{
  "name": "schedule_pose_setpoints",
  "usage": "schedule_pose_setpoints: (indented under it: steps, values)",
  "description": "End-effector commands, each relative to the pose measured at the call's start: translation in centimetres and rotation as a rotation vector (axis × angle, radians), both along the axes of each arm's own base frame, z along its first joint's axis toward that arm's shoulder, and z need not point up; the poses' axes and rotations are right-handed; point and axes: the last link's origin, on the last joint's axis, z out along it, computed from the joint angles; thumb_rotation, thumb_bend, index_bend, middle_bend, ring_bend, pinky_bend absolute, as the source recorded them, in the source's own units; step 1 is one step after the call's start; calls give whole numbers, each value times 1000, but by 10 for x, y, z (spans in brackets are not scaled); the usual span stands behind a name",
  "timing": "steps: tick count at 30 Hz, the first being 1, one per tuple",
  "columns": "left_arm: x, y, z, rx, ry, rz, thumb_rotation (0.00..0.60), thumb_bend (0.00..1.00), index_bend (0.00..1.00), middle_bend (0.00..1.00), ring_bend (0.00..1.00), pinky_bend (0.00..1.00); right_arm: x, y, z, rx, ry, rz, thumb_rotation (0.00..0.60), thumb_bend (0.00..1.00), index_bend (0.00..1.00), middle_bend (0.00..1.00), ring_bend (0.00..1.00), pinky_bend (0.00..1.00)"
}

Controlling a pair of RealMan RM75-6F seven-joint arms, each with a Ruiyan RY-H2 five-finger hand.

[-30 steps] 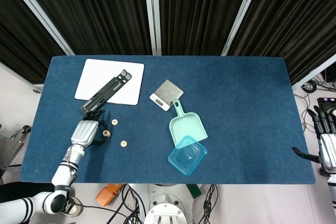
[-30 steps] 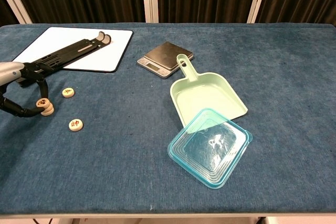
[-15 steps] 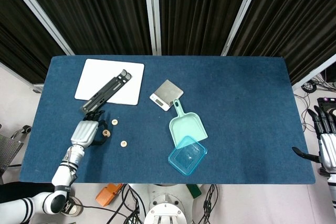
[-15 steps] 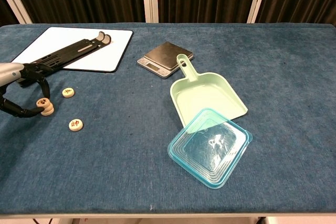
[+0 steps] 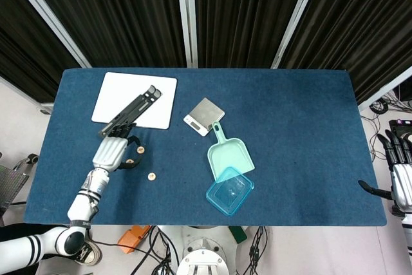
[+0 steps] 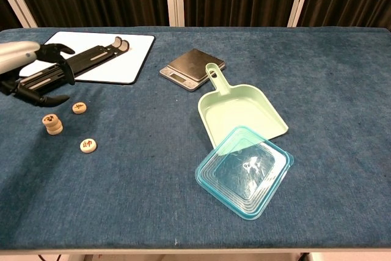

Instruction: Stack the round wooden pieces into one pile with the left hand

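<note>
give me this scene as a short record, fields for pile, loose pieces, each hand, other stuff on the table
pile: small stack of round wooden pieces, standing free on the blue table
loose pieces: two, one beyond the pile, one nearer the camera
left hand: left hand raised above and behind the pile, fingers apart, holding nothing
right hand: right hand off the table's right edge, fingers apart, empty
other: white board with black stand, scale, green dustpan, clear blue lid

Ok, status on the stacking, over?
Left hand open, raised clear of pile. Two loose pieces unstacked beside it. Right hand open, off table edge. Nothing blocking.
</note>
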Motion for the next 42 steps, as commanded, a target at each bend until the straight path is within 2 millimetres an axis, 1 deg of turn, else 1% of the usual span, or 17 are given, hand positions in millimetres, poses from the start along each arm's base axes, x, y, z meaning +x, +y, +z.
schedule_pose_setpoints:
  steps: [1,3,5,8,9,13,17,29,42]
  values:
    - [17,20,-8,-18,36,11,509,321,413,28,0,12,0,0,0,2,0,1,600,31,0,20,0,26]
    - [18,25,-14,-30,66,29,508,319,414,28,0,12,-1,-1,1,2,-2,0,600,30,0,20,0,26]
    - [17,28,-17,-37,100,50,511,297,414,28,0,13,-2,-1,1,3,-3,-1,600,31,0,20,0,26]
    - [13,31,-21,-39,131,81,583,228,414,28,0,12,-4,-2,0,7,-2,-2,600,31,0,20,0,26]
    - [11,32,-22,-39,139,94,598,212,414,28,0,12,-4,-3,0,9,-3,-2,600,31,0,20,0,26]
    - [8,35,-25,-45,155,121,600,187,414,28,0,12,-5,-4,-1,10,-7,-3,600,30,0,20,0,26]
    - [8,38,-29,-60,163,134,600,188,423,28,0,12,-5,-4,-2,10,-6,-4,600,31,0,20,0,26]
    - [5,46,-37,-84,169,161,600,267,460,29,0,12,-5,-3,-1,6,-3,-11,600,31,0,20,0,26]
    - [-1,45,-37,-87,170,174,600,272,467,29,0,12,-5,-5,-1,9,-2,-12,600,31,0,20,0,26]
